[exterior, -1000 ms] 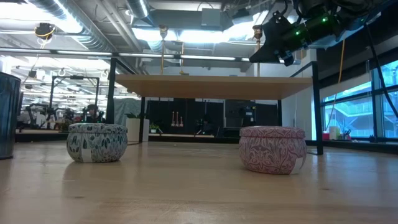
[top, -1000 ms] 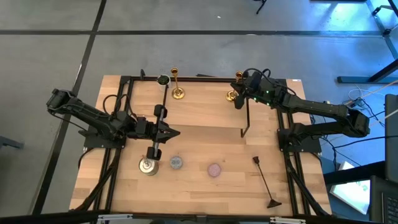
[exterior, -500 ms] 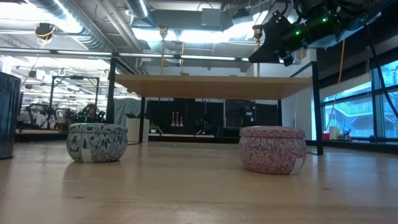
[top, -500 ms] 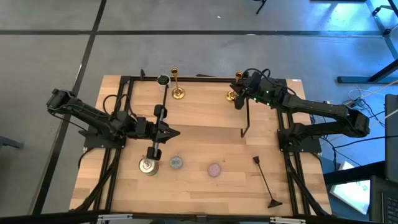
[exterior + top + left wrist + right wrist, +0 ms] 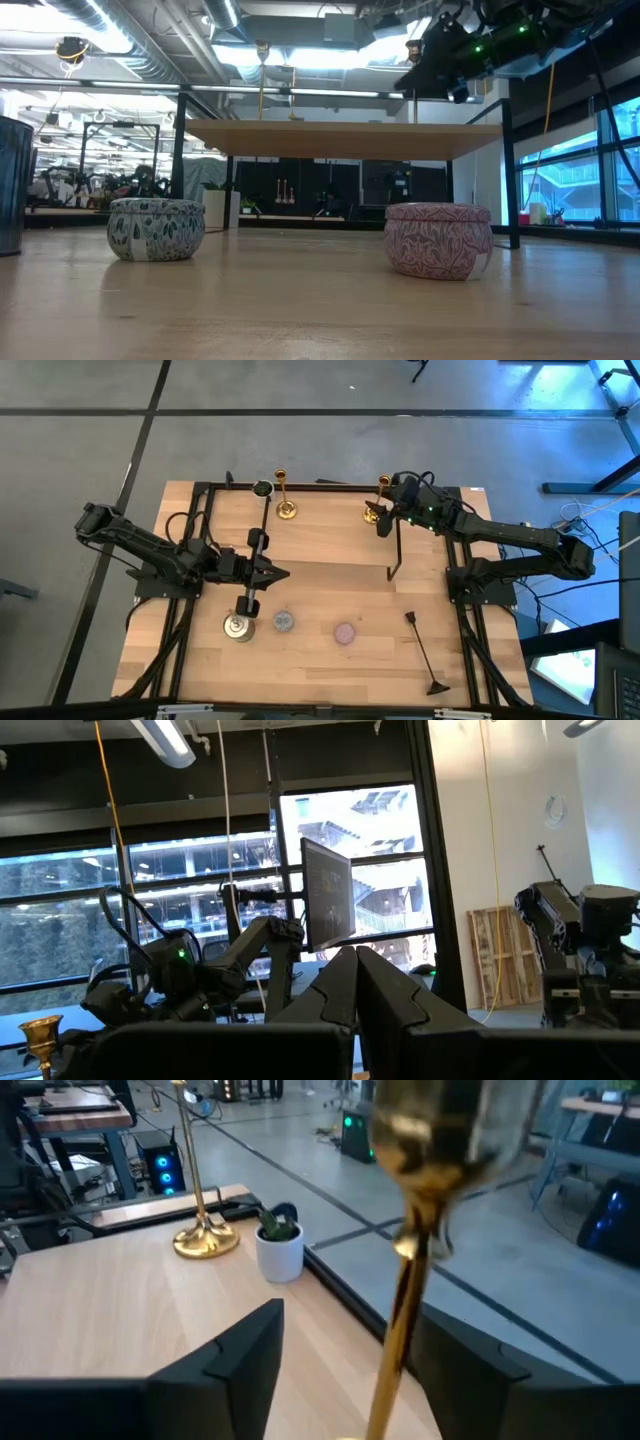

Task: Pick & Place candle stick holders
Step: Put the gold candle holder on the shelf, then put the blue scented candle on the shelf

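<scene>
Two gold candle stick holders stand on their round bases on a raised wooden shelf point(image 5: 345, 138) at the table's far side. The left one point(image 5: 284, 498) point(image 5: 200, 1190) stands alone. The right one point(image 5: 379, 498) has its thin stem point(image 5: 403, 1315) between the open fingers of my right gripper point(image 5: 350, 1335) point(image 5: 382, 518), which reaches in level from the table's right. The stem runs close beside one finger point(image 5: 470, 1370) and stands clear of the other. My left gripper point(image 5: 278, 572) point(image 5: 355, 975) is shut on nothing, held still above the table's middle left. My right gripper stands open around the right candle stick holder's stem point(image 5: 398, 1350). The stem lies right against the edge of one finger in the wrist view; whether they touch I cannot tell. The other finger point(image 5: 235, 1365) is clear of it.
A small white pot with a plant point(image 5: 279, 1246) point(image 5: 262, 488) stands on the shelf near the left holder. On the near table are a silver tin point(image 5: 238, 626), a blue-grey candle tin point(image 5: 156, 228), a pink one point(image 5: 438, 239) and a black long-handled tool point(image 5: 424, 650).
My right gripper has opened around the right candle stick holder's stem and let go of it; the holder stays standing on the shelf. The hand itself has kept its place.
</scene>
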`<state>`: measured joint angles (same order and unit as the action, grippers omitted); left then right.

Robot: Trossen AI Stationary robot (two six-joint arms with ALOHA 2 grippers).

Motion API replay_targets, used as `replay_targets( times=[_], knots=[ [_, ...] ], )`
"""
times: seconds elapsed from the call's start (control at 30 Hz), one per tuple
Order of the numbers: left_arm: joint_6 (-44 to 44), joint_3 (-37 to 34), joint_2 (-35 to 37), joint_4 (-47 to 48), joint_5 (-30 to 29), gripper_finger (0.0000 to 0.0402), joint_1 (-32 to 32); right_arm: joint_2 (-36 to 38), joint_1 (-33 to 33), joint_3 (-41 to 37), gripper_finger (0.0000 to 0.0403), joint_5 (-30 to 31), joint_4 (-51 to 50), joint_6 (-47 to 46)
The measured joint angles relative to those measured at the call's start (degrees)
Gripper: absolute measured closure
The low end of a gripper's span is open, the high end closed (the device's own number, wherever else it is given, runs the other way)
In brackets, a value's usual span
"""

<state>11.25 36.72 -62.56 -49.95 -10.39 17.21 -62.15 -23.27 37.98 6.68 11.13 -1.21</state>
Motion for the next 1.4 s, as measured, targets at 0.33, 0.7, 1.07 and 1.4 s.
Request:
replay_targets(
  times=[0.33,0.7,1.07,1.4],
  knots=[
    [0.0,0.01,0.01,-0.02,0.0,0.04,0.44,2.2,0.88,0.0,0.0185,0.2,-0.27,0.12],
    [0.02,0.01,0.01,-0.12,0.02,0.0399,0.44,7.36,0.88,0.0,0.0185,3.82,-7.05,-2.0],
    [0.02,0.01,0.01,-0.45,0.02,0.0399,0.44,9.58,0.88,0.02,0.0185,3.8,-9.75,-2.67],
    [0.02,0.01,0.01,-0.44,0.03,0.04,0.44,15.33,0.88,0.04,0.0185,3.8,-14.88,-2.65]
  ],
)
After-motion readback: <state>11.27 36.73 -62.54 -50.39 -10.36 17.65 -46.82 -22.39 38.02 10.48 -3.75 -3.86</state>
